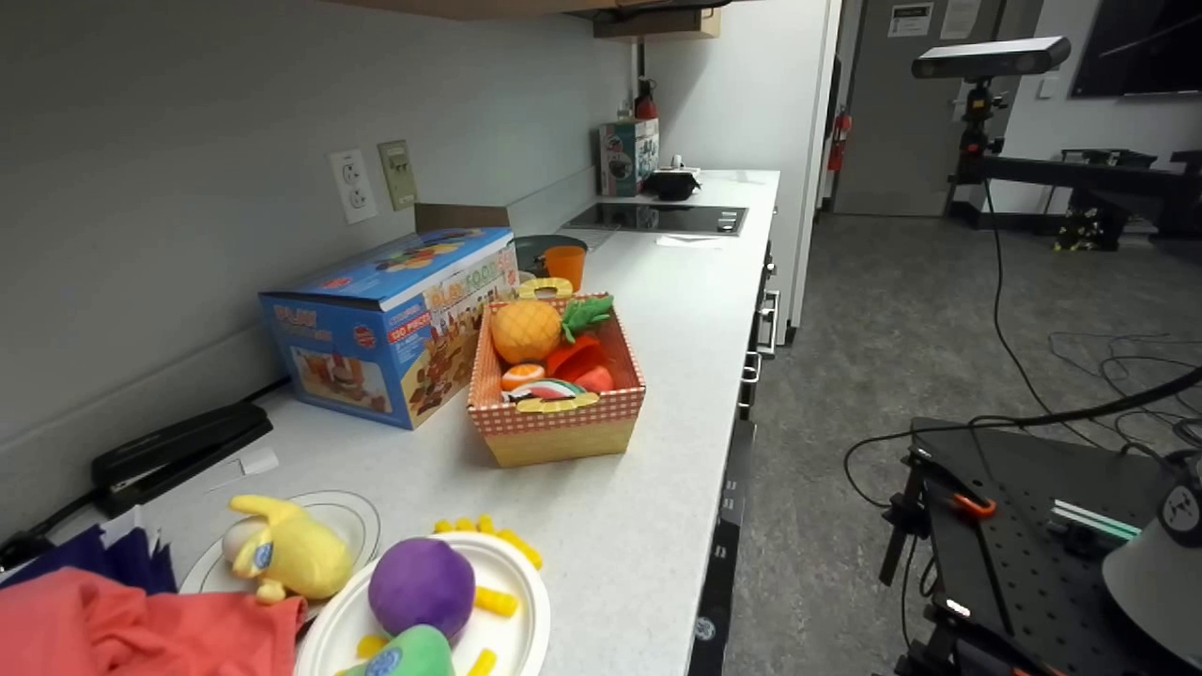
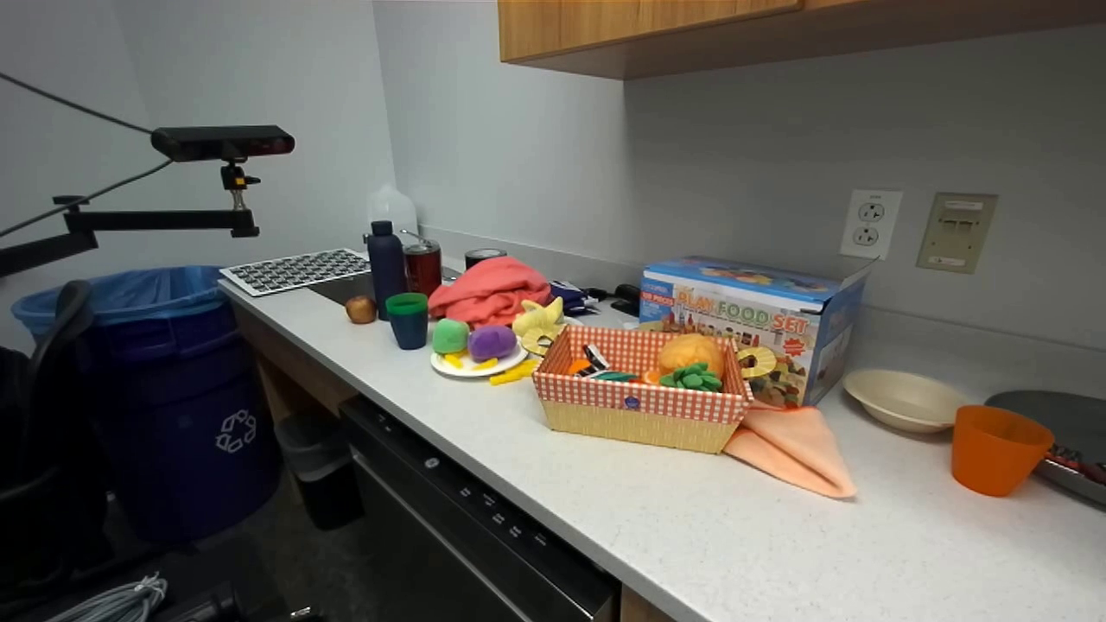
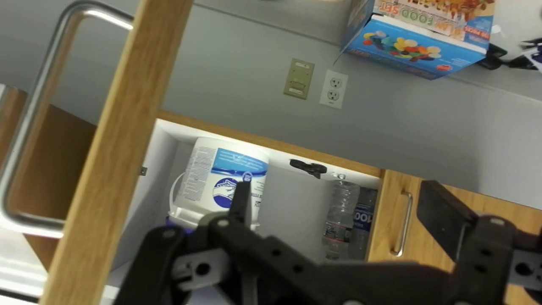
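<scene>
One cab. door (image 3: 120,148) stood open, frame left; spread gripper (image 3: 337,195) held nothing; tub (image 3: 230,169) & btls. (image 3: 340,212) sat ungrasped, lower ctr.

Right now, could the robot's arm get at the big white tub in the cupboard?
Probably yes: the cupboard door stands open, and I see nothing but the open tool in front of the tub. How far in it sits, I can't tell.
</scene>
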`<act>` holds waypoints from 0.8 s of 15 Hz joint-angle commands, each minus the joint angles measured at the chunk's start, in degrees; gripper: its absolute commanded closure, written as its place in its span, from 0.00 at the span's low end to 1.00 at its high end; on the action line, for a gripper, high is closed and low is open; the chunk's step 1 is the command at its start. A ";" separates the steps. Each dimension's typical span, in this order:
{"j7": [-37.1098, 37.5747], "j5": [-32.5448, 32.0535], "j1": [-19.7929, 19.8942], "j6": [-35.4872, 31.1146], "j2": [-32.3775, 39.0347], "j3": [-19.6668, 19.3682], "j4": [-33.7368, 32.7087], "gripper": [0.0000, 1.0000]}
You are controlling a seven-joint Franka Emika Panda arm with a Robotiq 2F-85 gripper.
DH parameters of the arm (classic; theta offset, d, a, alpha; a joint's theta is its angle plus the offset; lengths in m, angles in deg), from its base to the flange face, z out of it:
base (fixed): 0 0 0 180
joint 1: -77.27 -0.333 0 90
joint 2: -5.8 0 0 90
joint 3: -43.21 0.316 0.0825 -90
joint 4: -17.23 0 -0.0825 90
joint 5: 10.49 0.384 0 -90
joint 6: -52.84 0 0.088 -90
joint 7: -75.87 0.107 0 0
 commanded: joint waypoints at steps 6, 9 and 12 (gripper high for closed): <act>5.47 -5.58 4.09 4.50 -0.79 1.16 -0.57 0.00; 7.20 -6.58 5.10 6.12 -1.12 1.20 -0.70 0.00; 6.82 -6.37 3.92 5.25 -1.13 0.18 -0.30 0.00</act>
